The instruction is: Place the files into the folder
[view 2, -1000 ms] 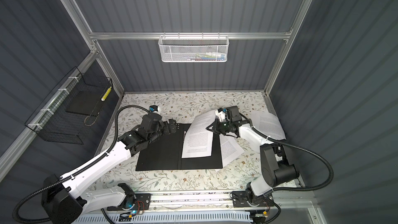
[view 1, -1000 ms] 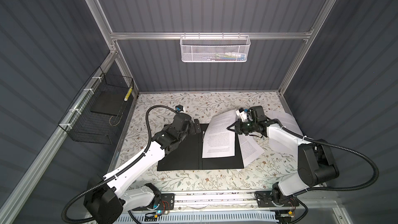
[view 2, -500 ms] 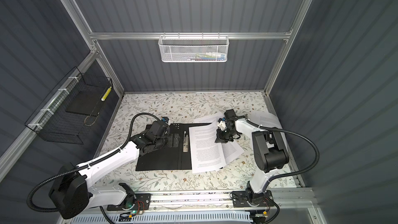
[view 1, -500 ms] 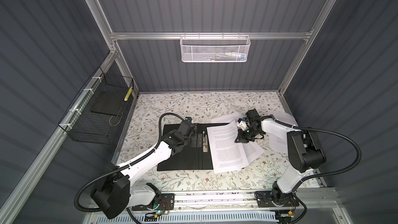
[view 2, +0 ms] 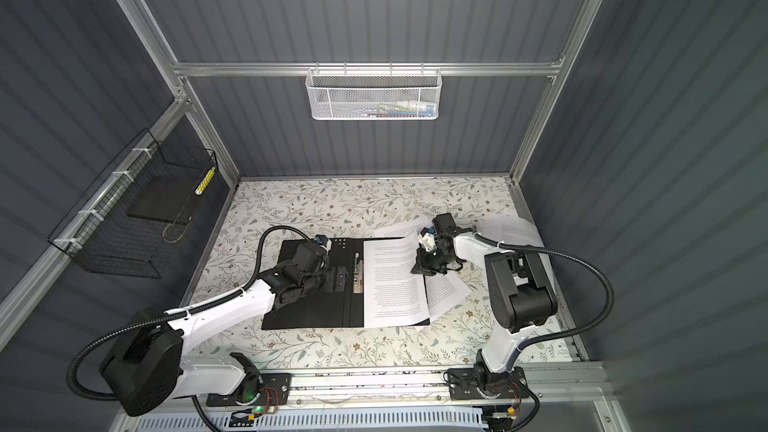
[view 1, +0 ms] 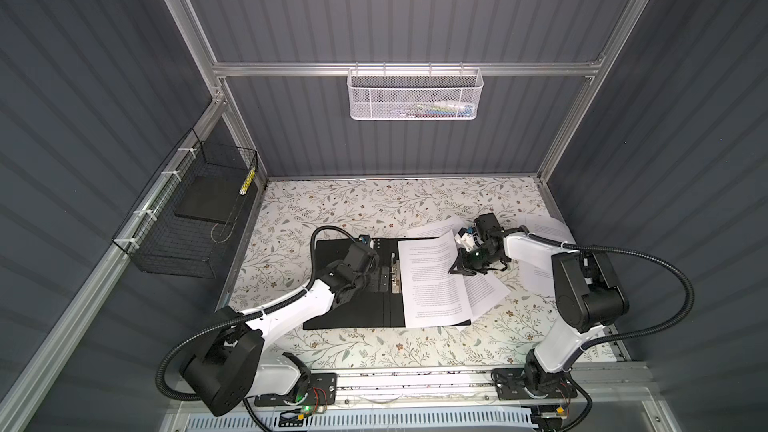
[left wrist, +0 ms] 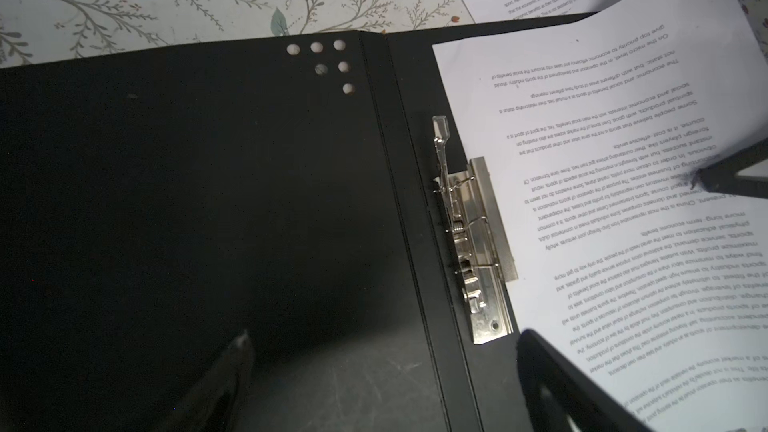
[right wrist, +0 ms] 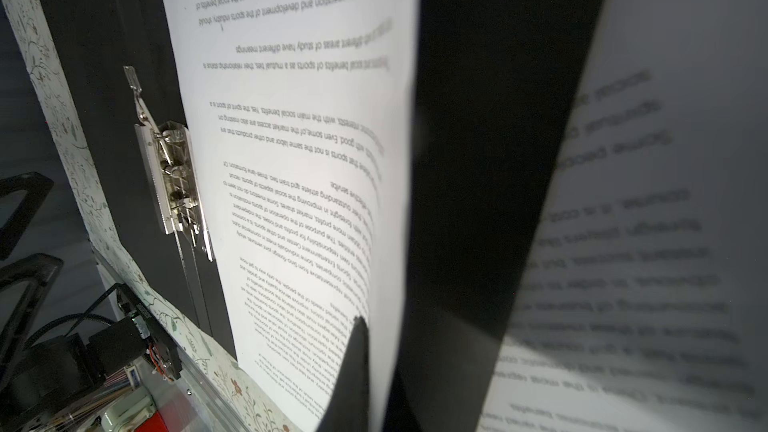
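Note:
The folder (view 1: pixel 332 251) (view 2: pixel 316 317) lies open on the floral table and only its black inside shows. Its metal clip (view 1: pixel 395 278) (left wrist: pixel 473 238) (right wrist: pixel 174 176) sits at the spine. One of the files, a printed white sheet (view 1: pixel 432 284) (view 2: pixel 392 284) (left wrist: pixel 623 222) (right wrist: pixel 291 160), rests on the folder's right half beside the clip. My right gripper (view 1: pixel 459 270) (view 2: pixel 417 270) (right wrist: pixel 380 351) is shut on that sheet's right edge, which curls upward. My left gripper (view 1: pixel 380 280) (view 2: pixel 338 278) (left wrist: pixel 384 332) hovers open, low over the left cover and spine, holding nothing.
More loose sheets (view 1: pixel 548 228) lie right of the folder (view 1: pixel 486 292), behind it (view 1: pixel 432 228) and under the right arm. A black wire basket (view 1: pixel 187 218) hangs on the left wall, a white mesh basket (view 1: pixel 415 95) on the back rail.
My right gripper has carried the sheet down onto the folder's right half and squared it beside the clip. My left arm has drawn back and now sits low over the left cover.

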`<act>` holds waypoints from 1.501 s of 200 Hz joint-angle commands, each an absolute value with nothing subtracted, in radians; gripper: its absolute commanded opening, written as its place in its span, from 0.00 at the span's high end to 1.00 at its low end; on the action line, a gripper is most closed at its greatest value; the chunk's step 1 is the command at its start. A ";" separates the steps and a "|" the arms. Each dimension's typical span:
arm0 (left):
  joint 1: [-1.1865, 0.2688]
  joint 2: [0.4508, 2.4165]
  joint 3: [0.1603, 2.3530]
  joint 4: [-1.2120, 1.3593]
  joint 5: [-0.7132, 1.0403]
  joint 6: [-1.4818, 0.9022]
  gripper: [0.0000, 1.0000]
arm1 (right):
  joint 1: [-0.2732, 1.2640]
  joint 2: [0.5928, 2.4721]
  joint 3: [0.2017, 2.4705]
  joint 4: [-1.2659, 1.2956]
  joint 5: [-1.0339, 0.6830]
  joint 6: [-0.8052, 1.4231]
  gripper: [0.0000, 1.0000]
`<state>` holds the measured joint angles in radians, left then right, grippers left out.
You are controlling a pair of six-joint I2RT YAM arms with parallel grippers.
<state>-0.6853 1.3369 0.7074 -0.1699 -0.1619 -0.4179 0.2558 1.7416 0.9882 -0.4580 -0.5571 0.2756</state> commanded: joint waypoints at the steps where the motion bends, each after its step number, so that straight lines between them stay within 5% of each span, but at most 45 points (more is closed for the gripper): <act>1: -0.676 1.366 0.692 -0.124 -0.171 -0.397 0.00 | 0.259 1.738 0.978 -0.420 -0.607 0.303 1.00; 136: -0.664 1.510 0.673 -0.050 -0.156 -0.414 0.00 | 0.260 1.569 0.853 -0.264 -0.682 0.346 1.00; 300: -0.657 1.516 0.669 -0.035 -0.138 -0.418 0.00 | 0.262 1.709 0.909 -0.263 -0.680 0.347 1.00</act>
<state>-0.6655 1.5024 0.6773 -0.0425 -0.1516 -0.4183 0.2569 1.6871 0.8848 -0.2562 -0.6807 0.3588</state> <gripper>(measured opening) 0.996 0.043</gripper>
